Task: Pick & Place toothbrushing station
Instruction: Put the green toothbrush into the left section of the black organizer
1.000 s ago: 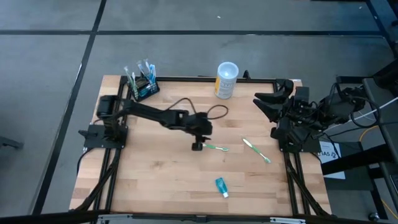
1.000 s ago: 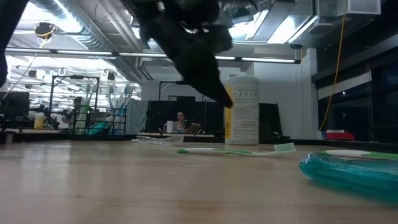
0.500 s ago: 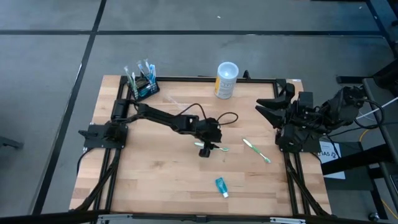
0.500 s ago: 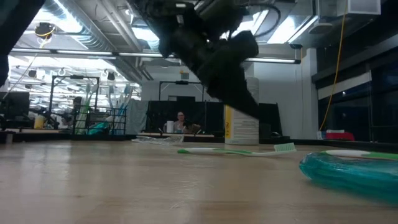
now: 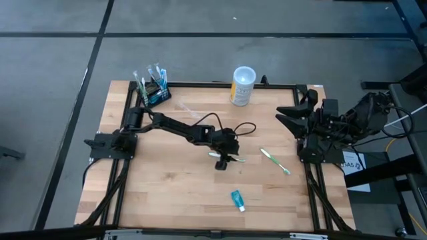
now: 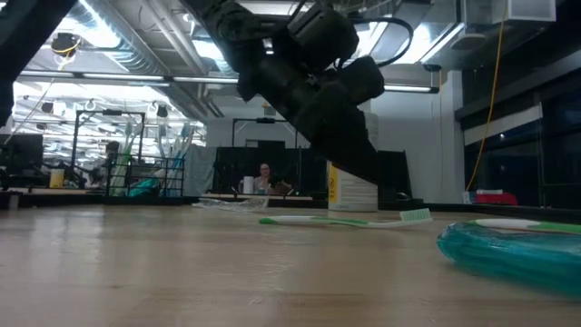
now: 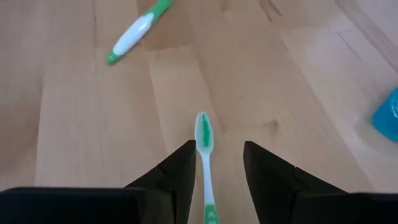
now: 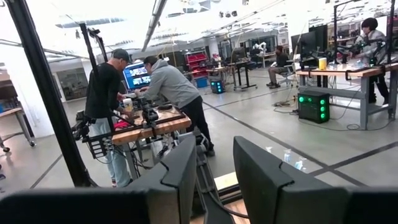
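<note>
High view shows the toothbrushing station [image 5: 154, 91] at the table's [image 5: 167, 193] far left corner, a small black block already holding several upright brushes, close beside the left arm and well apart from the right arm. The left gripper [image 7: 216, 163] hangs low over a green toothbrush [image 7: 204, 149] lying flat near the table's middle; its fingers [image 7: 180, 168] are parted and straddle the handle, one on each side, with nothing gripped yet. A second green toothbrush [image 5: 275, 161] lies further toward the right arm, a teal tube [image 5: 237, 199] nearer the front edge, and a white-and-yellow cup [image 5: 243, 85] at the back. The right gripper [image 5: 291, 115] waits at the table's right edge, fingers apart and empty. The brush looks light, stiff and slim, likely slippery, so it could roll or tilt when pinched; a hold across mid-handle seems best. The station itself looks rigid and small, best gripped across its narrow sides, below the brushes.
</note>
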You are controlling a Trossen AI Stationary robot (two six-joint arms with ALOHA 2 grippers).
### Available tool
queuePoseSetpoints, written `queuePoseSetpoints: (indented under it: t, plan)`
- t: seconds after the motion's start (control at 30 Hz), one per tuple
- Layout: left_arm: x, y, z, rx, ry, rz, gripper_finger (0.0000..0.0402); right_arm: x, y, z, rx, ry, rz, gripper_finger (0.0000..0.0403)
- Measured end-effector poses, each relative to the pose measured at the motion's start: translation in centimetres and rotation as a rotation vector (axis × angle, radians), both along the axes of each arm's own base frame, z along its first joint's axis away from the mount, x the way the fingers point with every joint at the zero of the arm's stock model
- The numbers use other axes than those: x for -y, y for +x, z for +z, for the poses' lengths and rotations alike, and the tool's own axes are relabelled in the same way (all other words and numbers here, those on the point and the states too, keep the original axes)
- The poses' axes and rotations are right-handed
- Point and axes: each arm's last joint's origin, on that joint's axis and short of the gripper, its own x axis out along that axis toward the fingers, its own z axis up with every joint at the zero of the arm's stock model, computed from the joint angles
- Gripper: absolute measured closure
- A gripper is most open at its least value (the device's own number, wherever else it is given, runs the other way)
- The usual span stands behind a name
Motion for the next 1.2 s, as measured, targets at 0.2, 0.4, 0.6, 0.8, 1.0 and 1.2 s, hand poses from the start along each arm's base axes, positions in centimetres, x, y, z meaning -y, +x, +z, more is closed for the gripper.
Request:
queuePoseSetpoints:
  t: [0.2, 0.4, 0.6, 0.8, 1.0, 1.2]
  plan:
    - [0.0, 0.2, -0.5, 0.005, -0.008, 0.005, 0.0272, 0.0, 0.0, 0.1, 0.01, -0.001, -0.003, 0.0293]
    - [0.0, 0.2, -0.6, 0.007, -0.005, -0.015, 0.0272, 0.1, 0.0, 0.2, 0.011, 0.005, -0.024, 0.0293]
    - [0.0, 0.1, -1.0, -0.018, -0.008, -0.009, 0.0275, 0.1, 0.0, 0.2, 0.012, 0.005, -0.024, 0.0293]
    - [-0.6, -0.9, -2.4, -0.175, 0.03, 0.038, 0.0308, 0.1, -0.1, 0.2, 0.018, 0.011, -0.024, 0.0293]
    - [-1.4, -1.6, -2.8, -0.255, 0.026, 0.042, 0.032, 0.1, 0.0, 0.2, 0.018, 0.011, -0.02, 0.0293]
    - [-1.7, -3.0, -3.2, -0.401, 0.032, 0.012, 0.0352, -0.1, -0.2, 0.2, 0.021, 0.023, -0.007, 0.0293]
